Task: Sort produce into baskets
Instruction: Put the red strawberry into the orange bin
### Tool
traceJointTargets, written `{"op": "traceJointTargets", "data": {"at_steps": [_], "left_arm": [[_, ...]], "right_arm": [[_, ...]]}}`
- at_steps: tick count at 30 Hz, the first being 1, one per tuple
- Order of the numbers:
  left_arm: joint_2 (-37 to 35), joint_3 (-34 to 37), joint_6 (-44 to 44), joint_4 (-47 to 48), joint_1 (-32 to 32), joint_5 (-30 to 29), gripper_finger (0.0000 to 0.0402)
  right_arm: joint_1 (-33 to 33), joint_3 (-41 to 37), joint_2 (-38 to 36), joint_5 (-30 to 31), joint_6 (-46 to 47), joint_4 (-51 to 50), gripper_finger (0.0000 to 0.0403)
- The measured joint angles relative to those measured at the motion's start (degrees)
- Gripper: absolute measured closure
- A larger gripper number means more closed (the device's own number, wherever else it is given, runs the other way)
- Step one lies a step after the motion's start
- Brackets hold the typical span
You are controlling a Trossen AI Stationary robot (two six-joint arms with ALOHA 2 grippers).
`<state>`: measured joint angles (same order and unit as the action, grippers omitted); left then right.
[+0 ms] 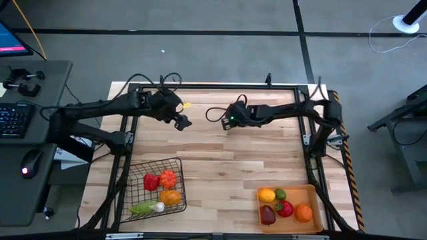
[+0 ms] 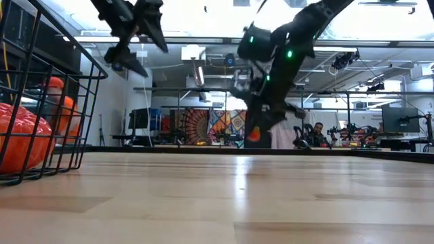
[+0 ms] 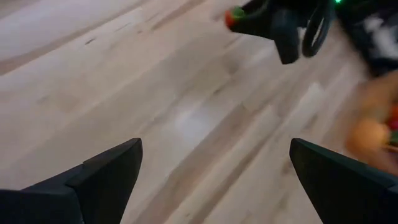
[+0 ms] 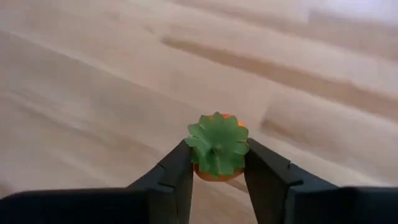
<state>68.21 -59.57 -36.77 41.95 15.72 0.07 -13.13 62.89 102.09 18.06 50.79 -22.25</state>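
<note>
Between right gripper (image 4: 216,180) fingers, green-topped carrot (image 4: 217,146)

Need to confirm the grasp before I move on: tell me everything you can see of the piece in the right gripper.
The orange piece with the green leafy top is small, with a ruffled green rosette over an orange body, plastic-looking. It sits clamped between the right gripper's two dark fingers, leaf end facing the wrist camera. It is held clear above the bare wooden table, touching only the fingers. In the low view it shows orange under the arm.
</note>
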Motion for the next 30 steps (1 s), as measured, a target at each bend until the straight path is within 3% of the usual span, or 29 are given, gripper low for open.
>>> {"op": "traceJointTargets", "data": {"at_steps": [3,10,18,22,26,30], "left_arm": [[-4.3,0.0,0.4,-2.2,0.0,1.1,0.0007],[-15.3,0.0,1.1,-10.4,0.1,-5.4,0.0007],[-18.8,0.0,2.5,-13.7,0.1,-11.4,0.0007],[-17.8,0.0,1.2,-13.7,0.1,-11.6,0.0007],[-16.3,0.0,-0.1,-13.6,0.0,-11.6,0.0007],[-15.0,0.0,-0.1,-13.6,0.0,-11.0,0.0007]], "right_arm": [[1.1,0.0,-3.1,-2.4,-3.1,3.7,0.0292],[8.1,0.0,-5.1,-20.4,-8.6,28.4,0.0294],[17.4,0.3,0.5,-20.5,-11.8,50.2,0.0294],[19.7,5.1,4.8,-20.7,-16.6,50.7,0.0294],[21.3,13.3,10.1,-24.6,-22.3,50.2,0.0288],[22.6,22.7,15.0,-25.8,-28.6,43.5,0.0285]]}}
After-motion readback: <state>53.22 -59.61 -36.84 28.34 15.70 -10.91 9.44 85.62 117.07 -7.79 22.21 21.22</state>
